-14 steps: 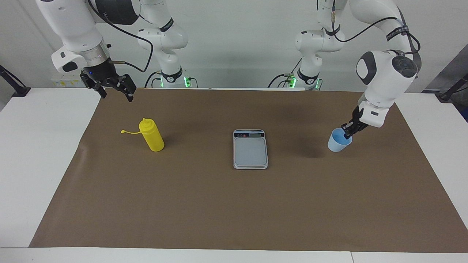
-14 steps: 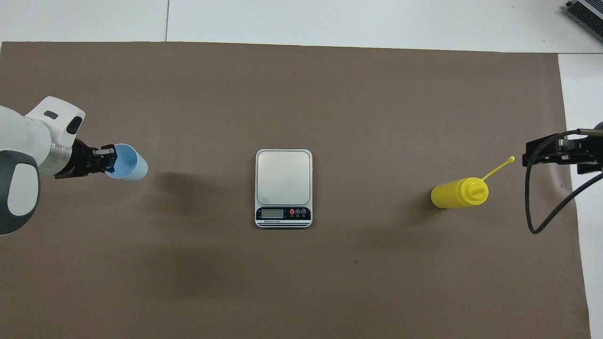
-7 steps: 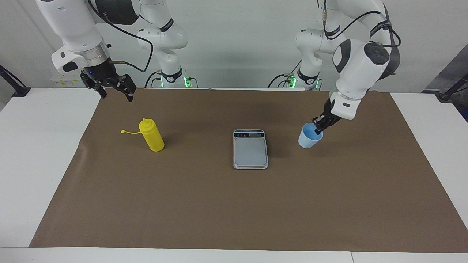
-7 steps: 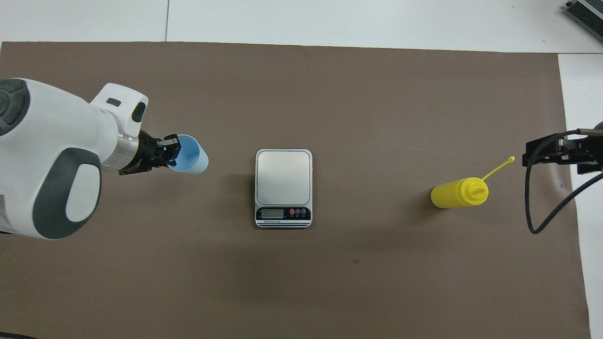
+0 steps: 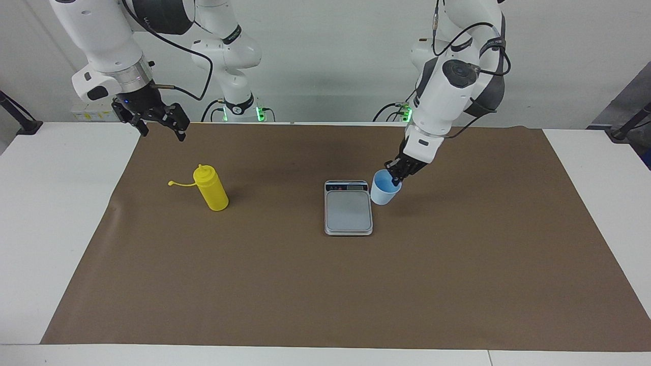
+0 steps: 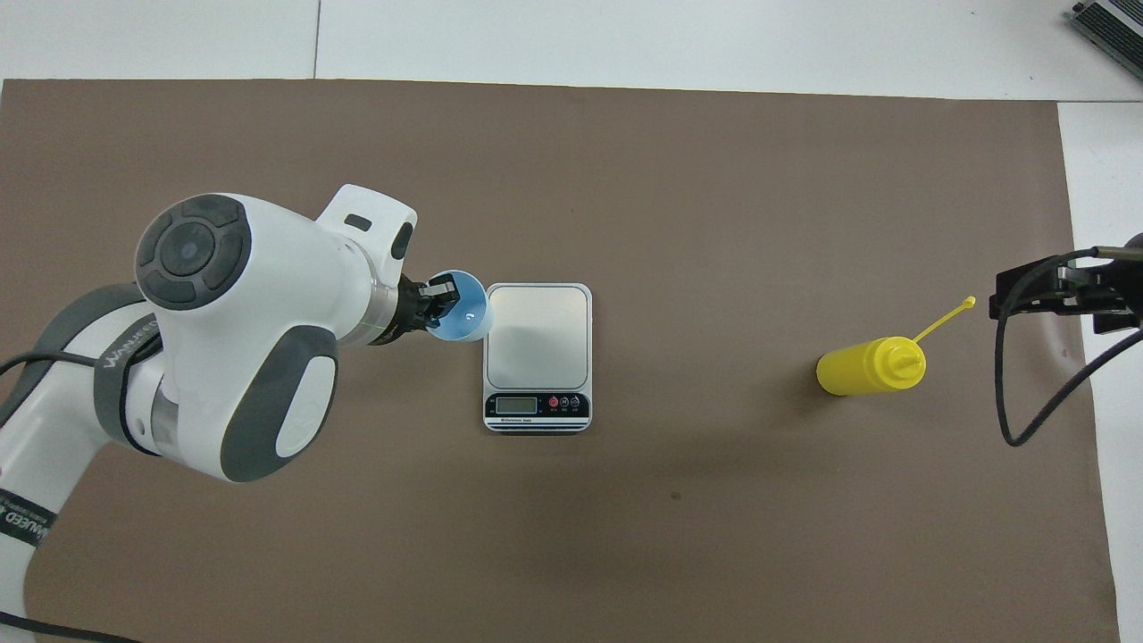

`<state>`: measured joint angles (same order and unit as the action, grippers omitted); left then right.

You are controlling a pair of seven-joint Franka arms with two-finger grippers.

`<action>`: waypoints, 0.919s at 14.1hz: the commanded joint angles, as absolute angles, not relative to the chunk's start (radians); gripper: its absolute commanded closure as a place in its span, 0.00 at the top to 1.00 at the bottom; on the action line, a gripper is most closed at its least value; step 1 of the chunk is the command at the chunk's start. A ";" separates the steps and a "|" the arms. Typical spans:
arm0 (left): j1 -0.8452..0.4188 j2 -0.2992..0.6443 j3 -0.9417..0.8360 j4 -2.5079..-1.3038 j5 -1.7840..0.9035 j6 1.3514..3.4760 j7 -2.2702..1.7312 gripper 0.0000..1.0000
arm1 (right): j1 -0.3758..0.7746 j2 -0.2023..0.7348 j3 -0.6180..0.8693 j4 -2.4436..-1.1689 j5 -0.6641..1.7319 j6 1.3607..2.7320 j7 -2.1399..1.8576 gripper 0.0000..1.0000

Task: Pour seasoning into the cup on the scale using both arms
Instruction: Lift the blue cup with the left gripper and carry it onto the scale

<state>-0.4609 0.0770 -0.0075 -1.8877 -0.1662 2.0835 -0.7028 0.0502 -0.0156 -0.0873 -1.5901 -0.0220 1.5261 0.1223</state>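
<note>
My left gripper (image 5: 395,175) is shut on the rim of the pale blue cup (image 5: 382,192) and holds it slightly tilted, well above the mat at the edge of the scale (image 5: 348,213) toward the left arm's end. In the overhead view the cup (image 6: 464,320) overlaps the scale's (image 6: 538,344) edge, held by the left gripper (image 6: 438,302). The yellow seasoning bottle (image 5: 211,191) stands upright toward the right arm's end, its cap strap sticking out; it also shows in the overhead view (image 6: 864,369). My right gripper (image 5: 160,123) is open, raised beside the bottle, apart from it, at the mat's edge (image 6: 1054,290).
A brown mat (image 5: 325,284) covers most of the white table (image 5: 46,213). A grey device (image 6: 1112,27) lies at the table's corner farthest from the robots, at the right arm's end.
My left arm has carried the cup from the left arm's end of the mat across to the scale's edge. The right arm, bottle and scale have not moved.
</note>
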 commanded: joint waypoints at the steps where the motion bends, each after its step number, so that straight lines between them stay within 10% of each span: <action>1: -0.505 0.112 0.008 -1.864 -0.179 2.112 -0.733 0.00 | 0.041 -0.037 -0.084 -1.592 -0.023 1.502 0.098 1.00; 13: -0.626 0.227 0.011 -1.877 -0.138 2.207 -0.828 0.00 | 0.040 -0.074 -0.086 -1.674 -0.021 1.558 0.064 1.00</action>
<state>-0.5989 0.2204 -0.0052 -1.8667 -0.1591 2.1846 -0.8078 0.0483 -0.0328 -0.0881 -1.6172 -0.0220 1.5226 0.0925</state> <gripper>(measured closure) 0.960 0.000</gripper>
